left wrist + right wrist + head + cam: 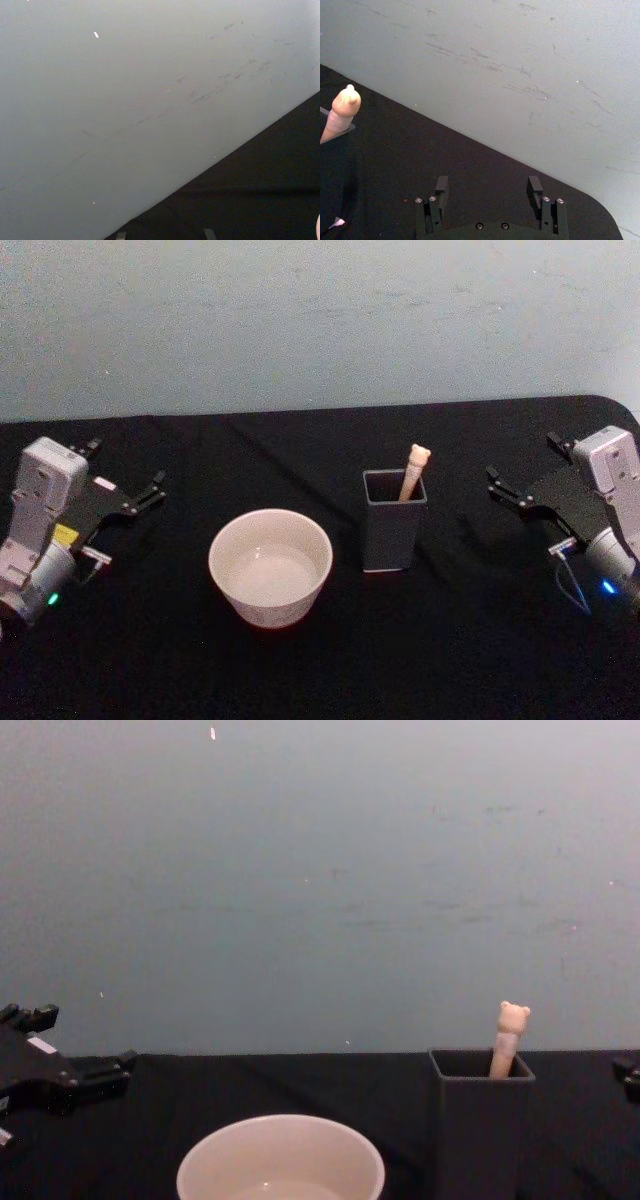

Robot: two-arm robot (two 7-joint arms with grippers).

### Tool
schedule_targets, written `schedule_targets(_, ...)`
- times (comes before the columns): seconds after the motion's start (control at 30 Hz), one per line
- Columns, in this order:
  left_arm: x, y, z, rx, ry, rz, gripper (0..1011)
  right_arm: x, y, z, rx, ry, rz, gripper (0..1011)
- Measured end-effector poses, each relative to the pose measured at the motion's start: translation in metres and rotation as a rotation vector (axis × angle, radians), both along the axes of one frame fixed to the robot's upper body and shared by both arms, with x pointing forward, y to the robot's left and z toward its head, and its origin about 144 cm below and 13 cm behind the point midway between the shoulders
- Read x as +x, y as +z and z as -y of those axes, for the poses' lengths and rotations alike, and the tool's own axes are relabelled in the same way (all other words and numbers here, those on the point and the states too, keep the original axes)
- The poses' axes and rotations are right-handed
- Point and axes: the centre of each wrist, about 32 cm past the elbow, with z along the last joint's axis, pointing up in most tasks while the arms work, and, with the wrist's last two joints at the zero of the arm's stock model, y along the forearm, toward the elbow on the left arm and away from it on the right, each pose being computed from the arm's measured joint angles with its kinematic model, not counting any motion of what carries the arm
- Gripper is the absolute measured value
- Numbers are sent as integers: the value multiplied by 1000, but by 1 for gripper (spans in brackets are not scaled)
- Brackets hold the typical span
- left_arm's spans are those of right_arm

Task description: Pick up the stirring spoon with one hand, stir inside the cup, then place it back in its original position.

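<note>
Bear-topped spoon (413,470) stands in grey holder (392,535) beside cream cup (270,606).

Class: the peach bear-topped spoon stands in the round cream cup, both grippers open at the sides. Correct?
No. The head view shows the peach-handled bear-topped spoon in the dark grey square holder, not the round cream-white cup. The left gripper and right gripper are open.

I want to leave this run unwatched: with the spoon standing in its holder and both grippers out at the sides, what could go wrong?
1. Just the bear end of the stirring spoon clears the tall holder; the open right gripper could snag the rim and tip it.
2. The cup stands close beside the holder; a wide swing could knock it.
The left gripper sits open, far left.
</note>
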Motion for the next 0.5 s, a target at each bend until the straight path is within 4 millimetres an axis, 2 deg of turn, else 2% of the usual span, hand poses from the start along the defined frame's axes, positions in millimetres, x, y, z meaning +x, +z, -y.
schedule_targets(0.5, 0, 0, 0, 0, 0, 0, 1001, 0, 0, 0, 0, 0, 0, 1002)
